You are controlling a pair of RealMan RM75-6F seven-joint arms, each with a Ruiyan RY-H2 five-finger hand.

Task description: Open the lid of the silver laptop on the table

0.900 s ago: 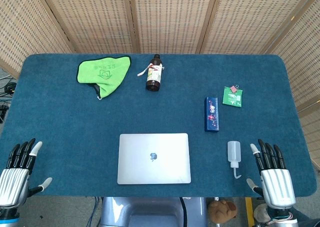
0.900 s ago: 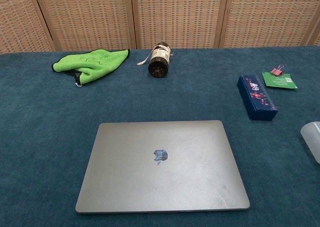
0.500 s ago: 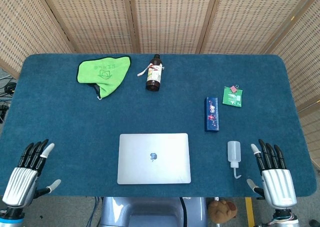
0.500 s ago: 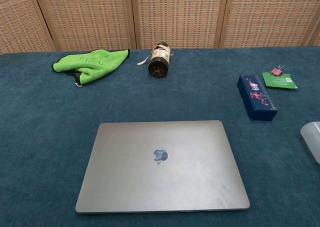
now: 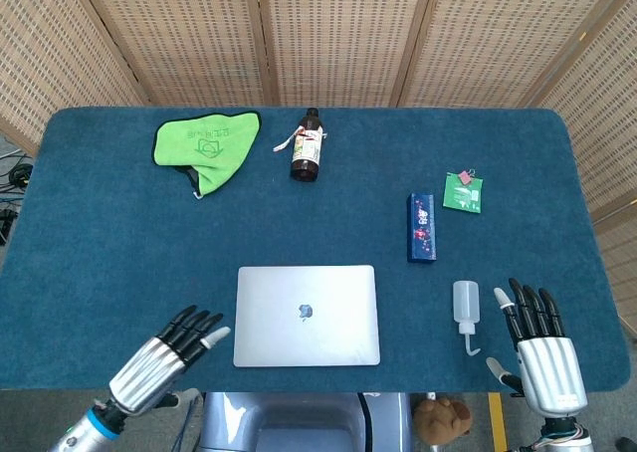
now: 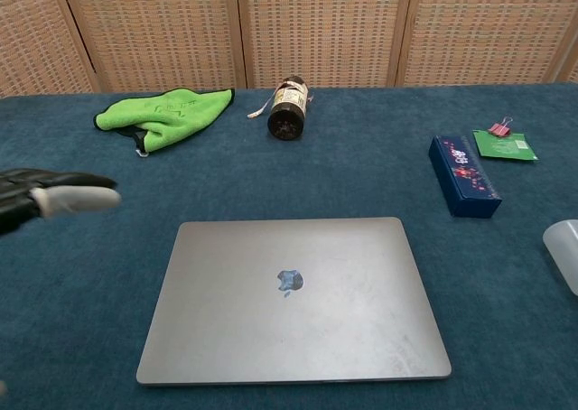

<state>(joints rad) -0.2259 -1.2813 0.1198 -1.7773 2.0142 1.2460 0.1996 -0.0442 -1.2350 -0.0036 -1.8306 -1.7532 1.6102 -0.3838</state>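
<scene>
The silver laptop (image 5: pixel 307 315) (image 6: pixel 293 297) lies flat with its lid down near the table's front edge, logo up. My left hand (image 5: pixel 162 364) hovers at the front left, fingers straight and apart, tips just left of the laptop's left edge; its fingertips (image 6: pixel 63 199) enter the chest view from the left. My right hand (image 5: pixel 538 356) stays at the front right corner with fingers spread, holding nothing, well right of the laptop.
A green cloth (image 5: pixel 207 146) and a dark bottle (image 5: pixel 307 147) lie at the back. A blue box (image 5: pixel 421 226), a green packet (image 5: pixel 464 191) and a small white squeeze bottle (image 5: pixel 465 311) sit right of the laptop.
My left hand has swung right from the table's left edge toward the laptop's left side and now shows in the chest view. The right hand has barely moved.
</scene>
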